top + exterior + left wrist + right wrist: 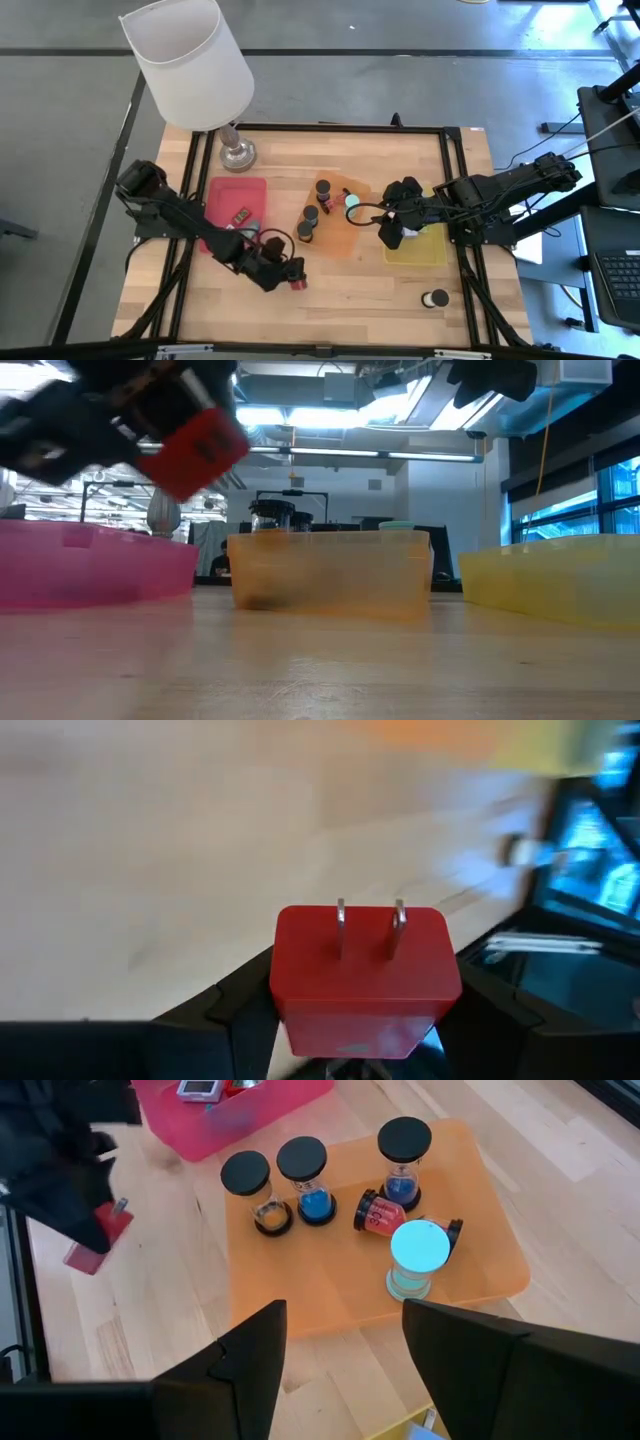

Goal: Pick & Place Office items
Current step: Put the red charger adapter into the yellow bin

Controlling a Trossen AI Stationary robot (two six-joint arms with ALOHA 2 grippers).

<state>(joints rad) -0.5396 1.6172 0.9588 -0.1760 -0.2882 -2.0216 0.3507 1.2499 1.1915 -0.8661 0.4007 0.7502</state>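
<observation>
A red block (365,965) with two metal prongs is in my left gripper (290,278), which is shut on it above the table's near middle, in front of the pink tray (225,195). In the low view the block (200,448) hangs tilted in the air. My right gripper (345,1370) stands open and empty above the gap between the orange tray (330,1280) and the yellow tray (425,250). Upright on the orange tray stand three black-capped bottles (302,1158) and a teal one (418,1248); a red one (380,1213) lies on its side. My left gripper pinches the red block between its two fingers, by the two opposite side faces (282,1000) at the end away from the prongs. The prongs (370,925) point away from the wrist. The block is lifted clear of the table and tilted.
A big white-shaded lamp (190,60) stands at the far left on its metal base. The pink tray holds small flat items (240,213). A small black-and-white round thing (436,298) sits on the bare wood near the front right. A black frame borders the table.
</observation>
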